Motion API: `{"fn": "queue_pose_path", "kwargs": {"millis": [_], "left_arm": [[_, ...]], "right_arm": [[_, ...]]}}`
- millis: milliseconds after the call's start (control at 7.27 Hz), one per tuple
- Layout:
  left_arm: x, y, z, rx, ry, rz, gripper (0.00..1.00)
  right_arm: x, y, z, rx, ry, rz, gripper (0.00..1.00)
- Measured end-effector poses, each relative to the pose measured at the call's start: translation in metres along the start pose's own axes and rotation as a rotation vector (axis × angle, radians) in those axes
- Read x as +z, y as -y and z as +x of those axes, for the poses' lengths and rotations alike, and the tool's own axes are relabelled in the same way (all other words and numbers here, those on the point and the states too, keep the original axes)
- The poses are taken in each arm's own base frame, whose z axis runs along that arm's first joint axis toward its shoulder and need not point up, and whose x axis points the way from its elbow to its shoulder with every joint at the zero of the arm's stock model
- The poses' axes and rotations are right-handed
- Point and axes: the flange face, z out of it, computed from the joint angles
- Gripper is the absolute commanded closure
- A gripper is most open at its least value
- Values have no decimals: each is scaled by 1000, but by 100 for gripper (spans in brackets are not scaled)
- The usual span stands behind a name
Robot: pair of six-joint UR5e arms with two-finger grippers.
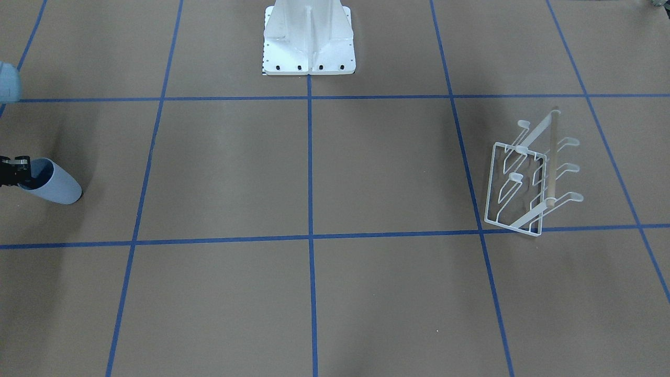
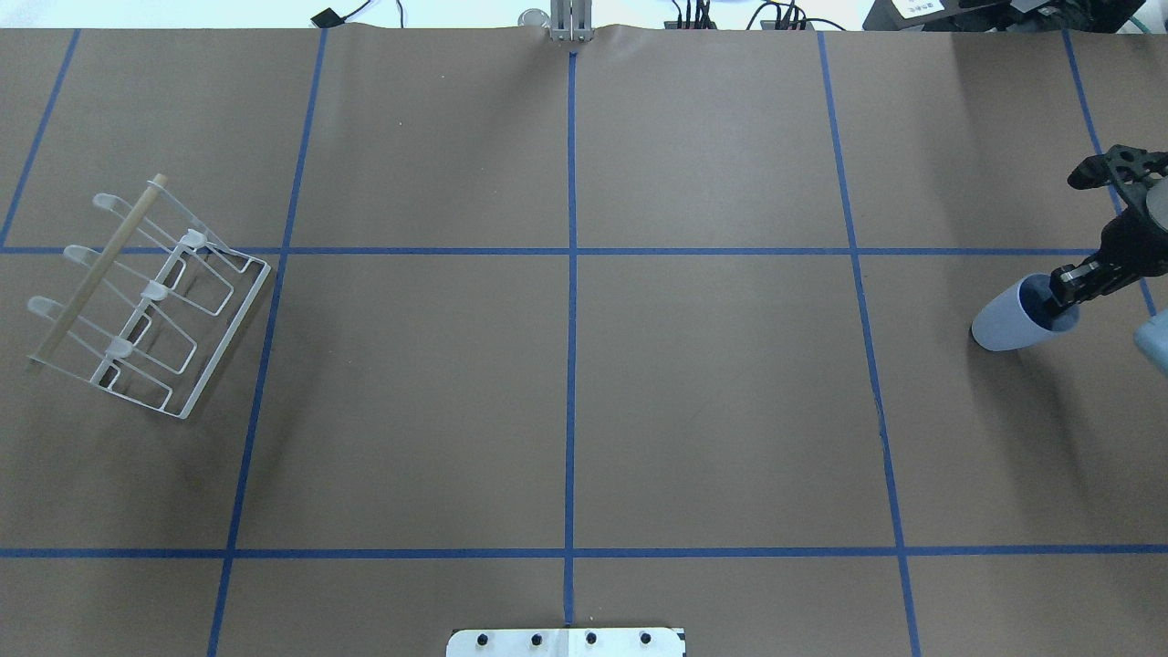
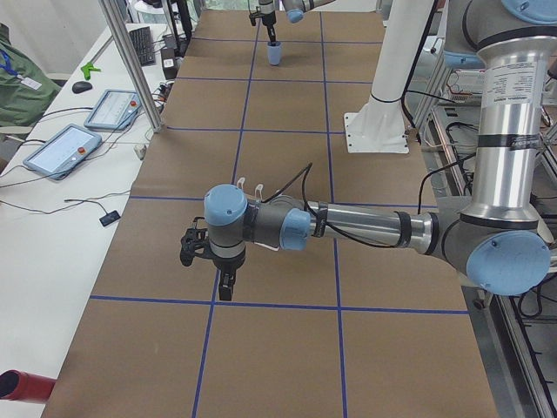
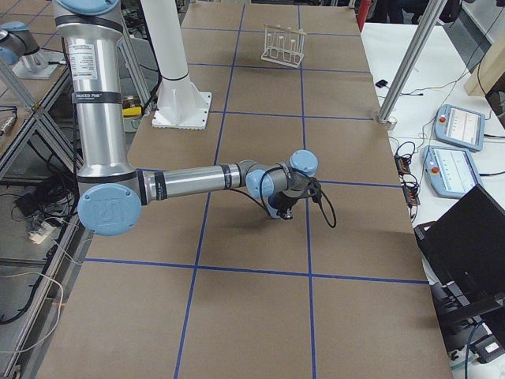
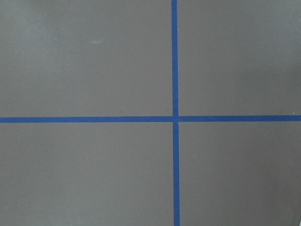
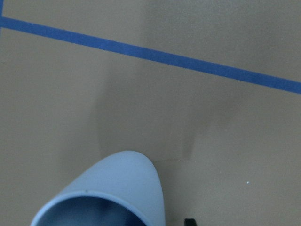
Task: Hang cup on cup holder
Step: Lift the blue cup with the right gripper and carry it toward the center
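Observation:
The pale blue-grey cup (image 2: 1008, 321) stands at the table's far right edge, mouth up; it also shows in the front view (image 1: 55, 184) and the right wrist view (image 6: 120, 188). My right gripper (image 2: 1068, 285) comes down on its rim with one finger inside the mouth, and looks shut on the rim. The white wire cup holder (image 2: 151, 306) with its wooden dowel stands far across the table on the left side (image 1: 528, 178). My left gripper (image 3: 226, 286) hangs above the table near the holder, which it mostly hides; I cannot tell if it is open or shut.
The white robot base (image 1: 309, 39) stands at the middle of the table's robot side. Blue tape lines (image 2: 572, 274) divide the brown tabletop into squares. Teach pendants (image 4: 458, 126) and cables lie on the side table beyond the far edge.

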Motion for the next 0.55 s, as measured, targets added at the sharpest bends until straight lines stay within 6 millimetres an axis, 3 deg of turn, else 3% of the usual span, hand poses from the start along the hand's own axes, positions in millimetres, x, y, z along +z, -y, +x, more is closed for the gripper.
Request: {"fn": "queue_pose_path", "kwargs": {"millis": [138, 550], "left_arm": [[0, 0, 0, 0, 0, 1, 1], [-7, 8, 7, 9, -2, 15, 1]], "right_arm": [[-10, 0, -4, -10, 13, 21, 100], [-82, 0, -31, -41, 123, 132, 100]]}}
